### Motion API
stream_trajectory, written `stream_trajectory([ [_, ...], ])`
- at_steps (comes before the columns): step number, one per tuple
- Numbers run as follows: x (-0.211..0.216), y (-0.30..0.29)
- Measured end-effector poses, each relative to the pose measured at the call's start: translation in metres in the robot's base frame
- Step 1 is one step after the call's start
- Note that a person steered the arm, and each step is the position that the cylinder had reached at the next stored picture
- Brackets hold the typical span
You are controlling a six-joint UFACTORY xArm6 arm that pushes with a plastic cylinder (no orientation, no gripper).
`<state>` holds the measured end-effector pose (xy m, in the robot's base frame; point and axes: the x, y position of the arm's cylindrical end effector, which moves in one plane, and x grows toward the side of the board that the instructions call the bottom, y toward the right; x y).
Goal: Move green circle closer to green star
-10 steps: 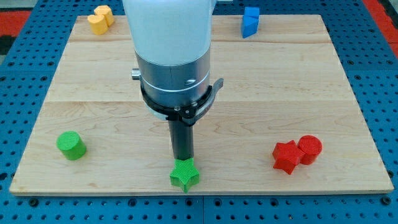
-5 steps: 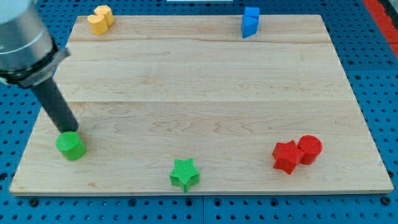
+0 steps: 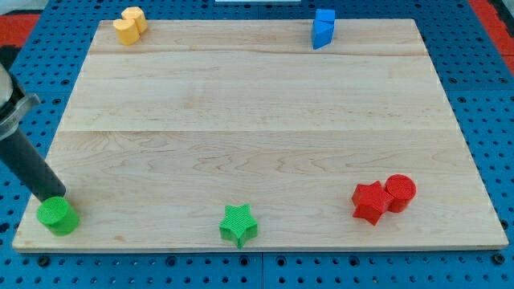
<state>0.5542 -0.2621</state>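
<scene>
A small green plastic circle sits in the pale wooden desk's bottom-left corner, well apart from the green plastic star at the bottom edge. The arm has no gripper, so nothing is grasped; its dark rod's tip touches the circle's upper-left side, seemingly badly placed for pushing it rightward toward the star.

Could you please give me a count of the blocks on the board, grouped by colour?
Green: 2, the green circle and the green star
Red: 2, the red star and the red circle
Yellow: 2, the yellow heart and the yellow hexagon
Blue: 2, the blue cube and the blue triangle
Total: 8

Pale wood-grain desk on blue perforated base; green circle, green star, red star, red cylinder, blue cube, blue triangle, yellow heart, yellow hexagon; dark rod.
</scene>
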Motion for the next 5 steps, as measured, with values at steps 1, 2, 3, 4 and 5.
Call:
stream_trajectory([
  [1, 0.008, -0.008],
  [2, 0.021, -0.042],
  [3, 0.032, -0.032],
  [4, 0.037, 0.022],
  [5, 0.040, 0.059],
])
